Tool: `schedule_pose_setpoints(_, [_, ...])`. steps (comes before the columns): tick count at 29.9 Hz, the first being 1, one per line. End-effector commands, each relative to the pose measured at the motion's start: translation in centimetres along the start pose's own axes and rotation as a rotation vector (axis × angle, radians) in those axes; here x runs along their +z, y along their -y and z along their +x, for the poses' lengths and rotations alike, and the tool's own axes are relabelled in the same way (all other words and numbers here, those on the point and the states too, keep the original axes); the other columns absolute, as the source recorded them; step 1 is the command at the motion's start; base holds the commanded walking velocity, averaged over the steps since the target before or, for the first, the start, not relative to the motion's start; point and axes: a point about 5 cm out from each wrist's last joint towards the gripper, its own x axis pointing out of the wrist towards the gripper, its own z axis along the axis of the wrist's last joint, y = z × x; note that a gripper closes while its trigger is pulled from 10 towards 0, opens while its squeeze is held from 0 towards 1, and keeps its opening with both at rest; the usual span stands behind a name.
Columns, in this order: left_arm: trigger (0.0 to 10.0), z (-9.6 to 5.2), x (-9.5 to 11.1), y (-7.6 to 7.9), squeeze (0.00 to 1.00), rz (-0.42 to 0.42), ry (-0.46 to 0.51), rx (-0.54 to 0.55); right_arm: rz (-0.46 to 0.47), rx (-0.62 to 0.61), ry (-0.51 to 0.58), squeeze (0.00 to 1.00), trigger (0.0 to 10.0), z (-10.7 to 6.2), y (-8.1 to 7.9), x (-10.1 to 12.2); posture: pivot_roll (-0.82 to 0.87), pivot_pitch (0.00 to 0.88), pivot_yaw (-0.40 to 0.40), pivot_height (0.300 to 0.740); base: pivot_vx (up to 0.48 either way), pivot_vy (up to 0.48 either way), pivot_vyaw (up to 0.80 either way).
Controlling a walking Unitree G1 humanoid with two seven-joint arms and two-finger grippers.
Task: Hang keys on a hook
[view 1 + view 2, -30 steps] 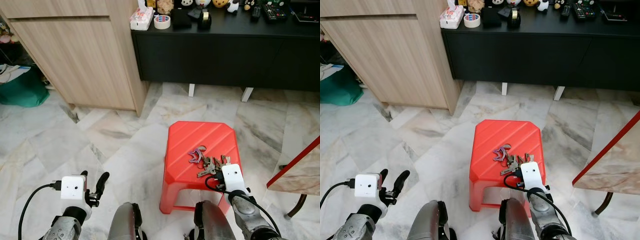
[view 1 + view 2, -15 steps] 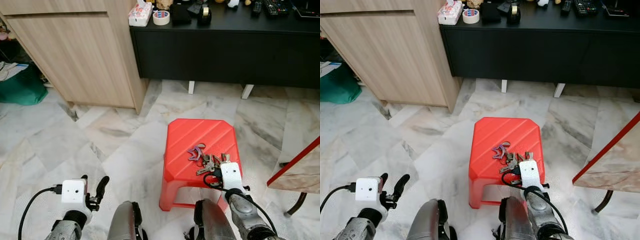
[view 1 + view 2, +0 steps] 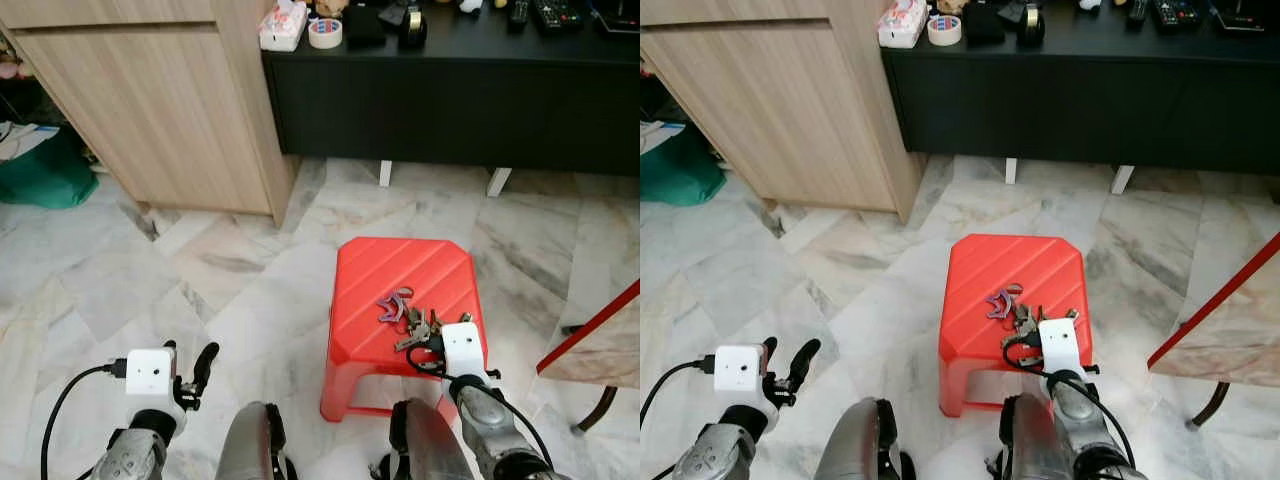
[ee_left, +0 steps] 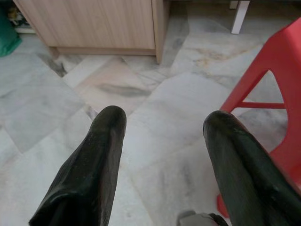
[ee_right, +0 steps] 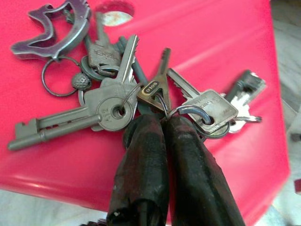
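The right gripper (image 5: 162, 125) has its fingers clenched on the ring of the keys (image 5: 117, 89), lower centre of frame, lying on the red stool (image 3: 400, 275); the thin pinch may slip on lifting; left gripper (image 4: 164, 136) idles, fingers spread.

Right gripper (image 5: 162, 123) sits low and right of centre in the head views, white wrist block pointing up the frame. Its two black jaws are pressed tight together, pinching the ring of the keys (image 5: 117, 89), with the silver forearm and a black cable trailing down to the bottom edge. Left gripper (image 3: 196, 362) hangs in the lower left corner, doing nothing, jaws spread wide apart with clear space between them, cable looping off its white block.
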Motion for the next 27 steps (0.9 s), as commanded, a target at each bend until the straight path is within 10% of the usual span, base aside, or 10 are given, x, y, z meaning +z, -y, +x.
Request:
schedule_pose_setpoints(1, [10.0,0.0,-0.4,-0.7,0.00,0.020,-0.016,0.024,0.021,0.003,0.026,0.00,0.0,0.0,-0.4,0.3,0.13,0.113,0.078,0.603,0.000,0.000,0.00])
schedule_pose_setpoints(18, [10.0,1.6,-0.9,-0.7,0.00,0.008,0.002,0.051,0.118,-0.062,0.172,0.00,0.2,-0.2,0.3,1.9,0.10,0.046,0.050,0.603,0.000,0.000,0.00])
schedule_pose_setpoints(19, [10.0,1.8,-0.9,-0.7,0.00,0.007,0.007,0.055,0.132,-0.087,0.169,0.00,7.0,-0.2,0.6,1.9,0.09,0.042,0.048,0.603,0.000,0.000,0.00])
schedule_pose_setpoints(20, [10.0,1.8,-0.9,-0.7,0.00,0.007,0.007,0.055,0.132,-0.087,0.169,0.00,7.0,-0.2,0.6,1.9,0.09,0.042,0.048,0.603,0.000,0.000,0.00])
schedule_pose_setpoints(21, [10.0,1.9,-0.9,-0.7,0.00,0.007,0.010,0.057,0.148,-0.107,0.170,0.00,10.0,-0.2,0.8,1.9,0.09,0.034,0.044,0.603,0.000,0.000,0.00])
schedule_pose_setpoints(27, [10.0,2.4,-1.0,-0.6,0.00,0.005,0.021,0.063,0.284,-0.200,0.267,0.00,10.0,-0.1,2.5,3.7,0.08,0.014,0.038,0.603,0.000,0.000,0.00])
